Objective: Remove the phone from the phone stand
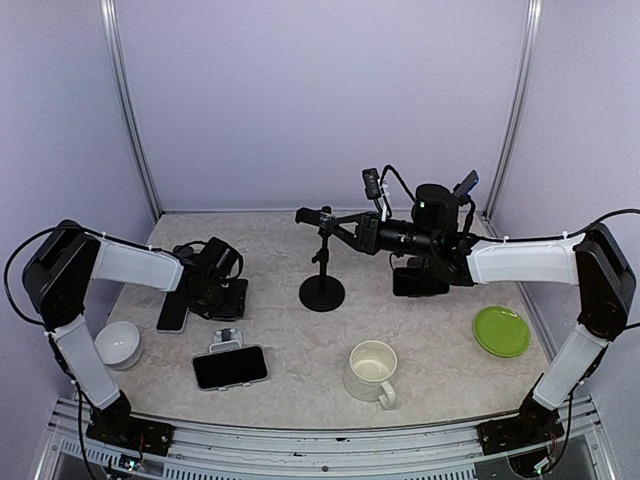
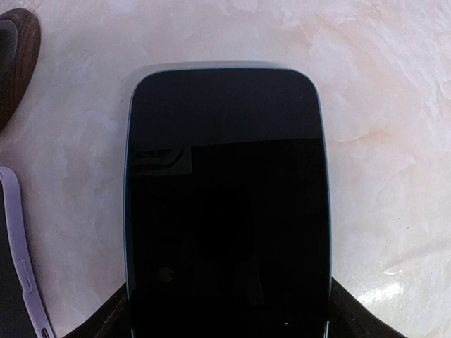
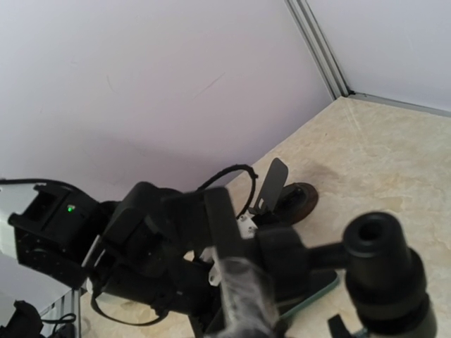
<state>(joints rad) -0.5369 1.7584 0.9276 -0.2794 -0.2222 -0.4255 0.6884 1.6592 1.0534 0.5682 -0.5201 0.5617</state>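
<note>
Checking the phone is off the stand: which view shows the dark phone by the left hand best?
Left wrist: the phone fills the frame, lying flat on the table, screen up. Top external shows it small, partly hidden beside the left hand. Right wrist gives no clear sight of it.

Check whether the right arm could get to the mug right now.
Probably, but not at once. The right gripper looks closed on the head of the phone stand, so it would have to let go first. The mug stands upright with bare table around it, nothing between.
</note>
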